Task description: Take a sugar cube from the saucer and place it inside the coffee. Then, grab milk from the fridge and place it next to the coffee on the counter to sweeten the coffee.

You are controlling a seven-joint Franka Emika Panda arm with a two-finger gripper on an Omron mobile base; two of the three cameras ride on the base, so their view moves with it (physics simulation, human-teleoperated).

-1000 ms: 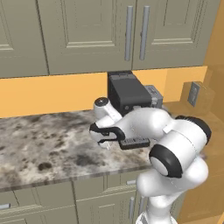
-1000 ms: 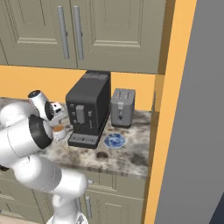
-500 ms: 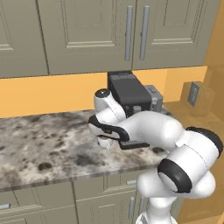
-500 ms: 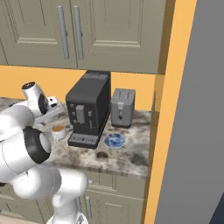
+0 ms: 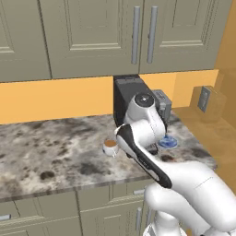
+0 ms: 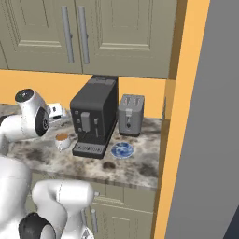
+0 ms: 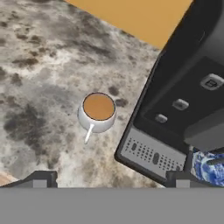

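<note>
The coffee (image 7: 98, 111), a small white cup with brown liquid, stands on the stone counter (image 7: 35, 65) just left of the black coffee machine (image 7: 183, 96). My gripper (image 7: 111, 180) hovers above the cup, open and wide, with nothing between its fingers. The blue-and-white saucer (image 7: 209, 168) peeks out at the lower right of the hand view, partly behind a fingertip. From the base views the cup (image 5: 109, 146) (image 6: 62, 140) sits left of the machine and the saucer (image 5: 168, 142) (image 6: 123, 150) right of it. No sugar cube can be made out. The milk is out of view.
A grey toaster (image 6: 130, 114) stands behind the saucer, beside the coffee machine (image 6: 93, 121). Olive upper cabinets (image 5: 92, 37) hang over the counter (image 5: 46, 147). The tall grey fridge side (image 6: 210, 116) closes the right. My own arm (image 5: 143, 138) covers part of the machine.
The arm has swung and lifted, its wrist now in front of the coffee machine with the hand over the cup. Cup and saucer have stayed where they were.
</note>
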